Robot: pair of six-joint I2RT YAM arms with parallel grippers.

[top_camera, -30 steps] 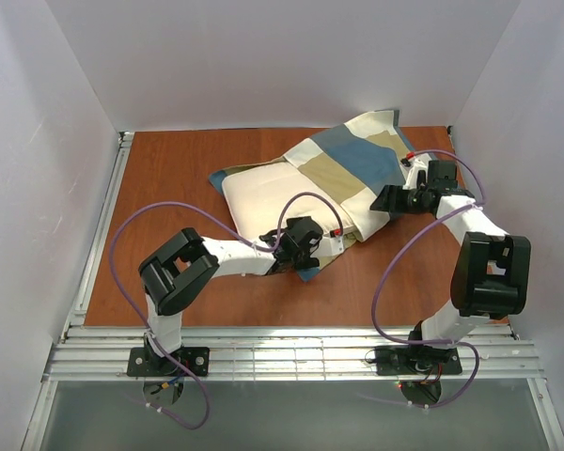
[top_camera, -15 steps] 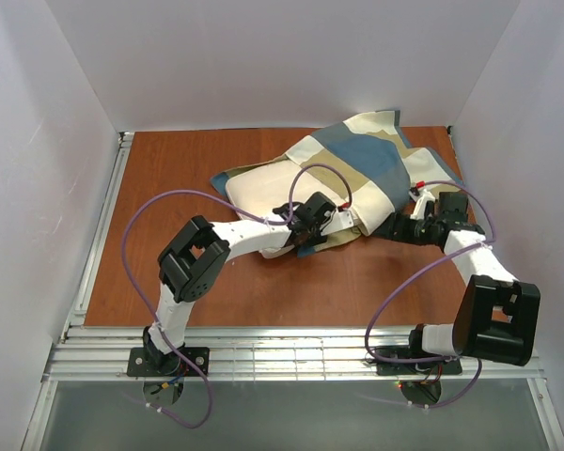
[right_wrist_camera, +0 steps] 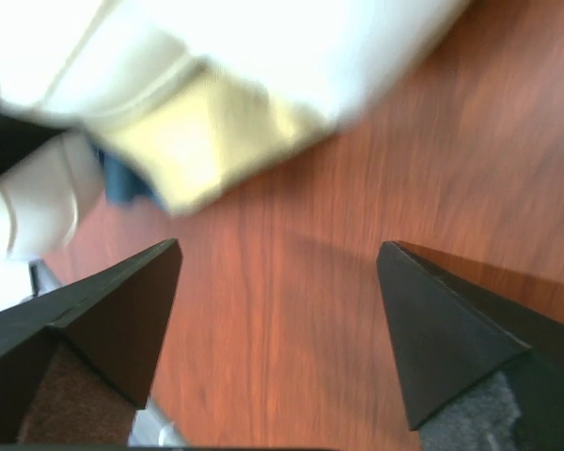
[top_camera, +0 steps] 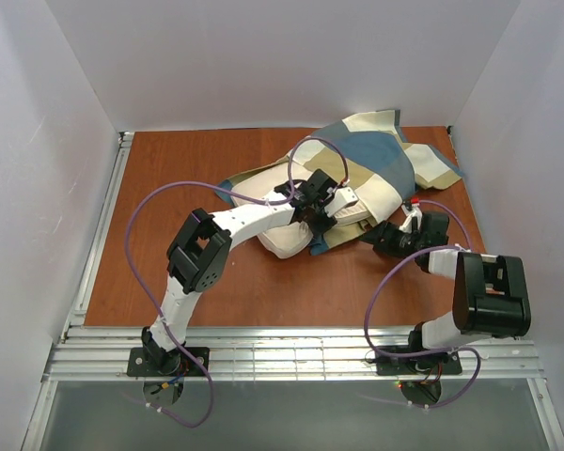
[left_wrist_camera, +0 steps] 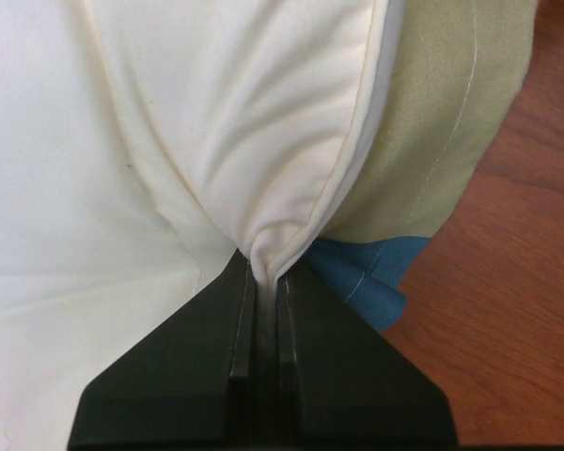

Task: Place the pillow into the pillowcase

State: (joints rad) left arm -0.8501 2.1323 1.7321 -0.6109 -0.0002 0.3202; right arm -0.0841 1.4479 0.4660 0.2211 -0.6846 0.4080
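Note:
The cream-white pillow (top_camera: 284, 241) lies mid-table, its far right part under the pillowcase (top_camera: 376, 162), a cover of blue, tan and cream blocks bunched at the back right. My left gripper (top_camera: 331, 214) is shut on a pinched fold of the pillow (left_wrist_camera: 216, 141) at its seamed edge. Tan and blue pillowcase (left_wrist_camera: 432, 141) cloth lies just right of the jaws (left_wrist_camera: 268, 282). My right gripper (top_camera: 374, 237) is open and low over bare wood, right of the pillow, with nothing between its fingers (right_wrist_camera: 277, 254). Blurred cream and tan cloth (right_wrist_camera: 207, 141) lies ahead of it.
The brown wooden table (top_camera: 169, 235) is walled in white on three sides, with a metal rail (top_camera: 99, 235) along its left edge. The left arm's white link (right_wrist_camera: 28, 216) shows at the left of the right wrist view. Purple cables loop above both arms.
My left gripper shut on the pillow's edge and carried it back and to the right, bunching the pillow. My right arm drew away from the pillowcase toward the near side and dropped low.

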